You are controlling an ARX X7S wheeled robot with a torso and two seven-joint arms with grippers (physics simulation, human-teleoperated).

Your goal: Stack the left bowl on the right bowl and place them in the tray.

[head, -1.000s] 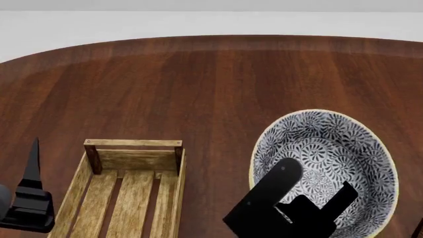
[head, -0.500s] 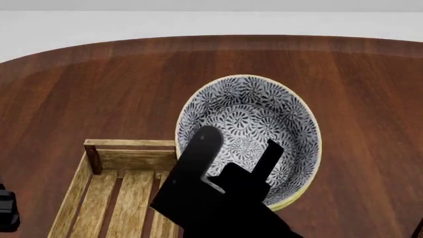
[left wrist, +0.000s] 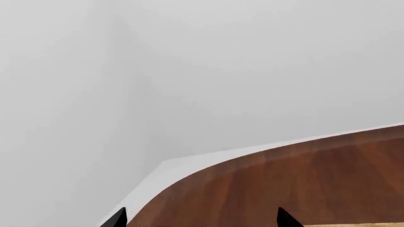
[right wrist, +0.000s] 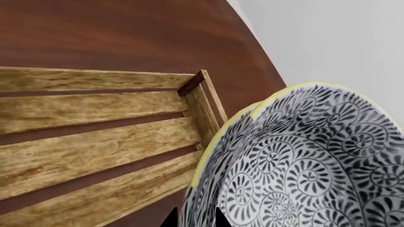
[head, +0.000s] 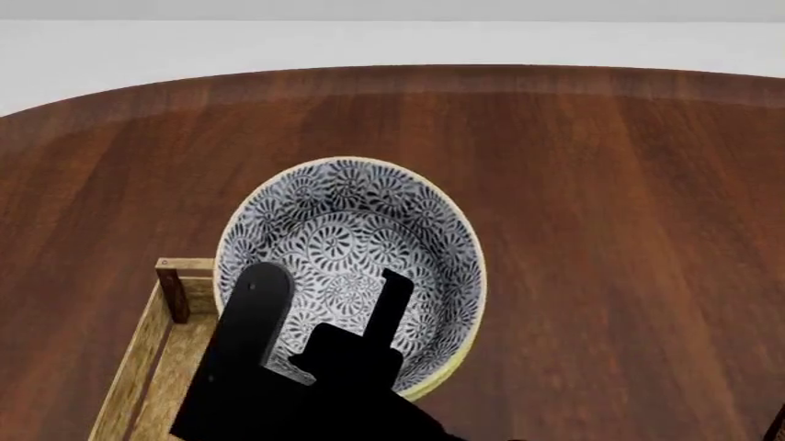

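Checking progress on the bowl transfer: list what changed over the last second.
The right gripper, clamped on the stacked bowls' rim, carried them leftward, from the table's right side to partly over the tray. The left gripper left the head view. Tray and table stayed put.

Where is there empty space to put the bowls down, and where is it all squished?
The tray's slatted floor lies bare beside the stacked bowls, up to its far end plank. The brown table beyond and to the right of the bowls is bare too. It is crowded where the right gripper holds the bowls over the tray's corner.
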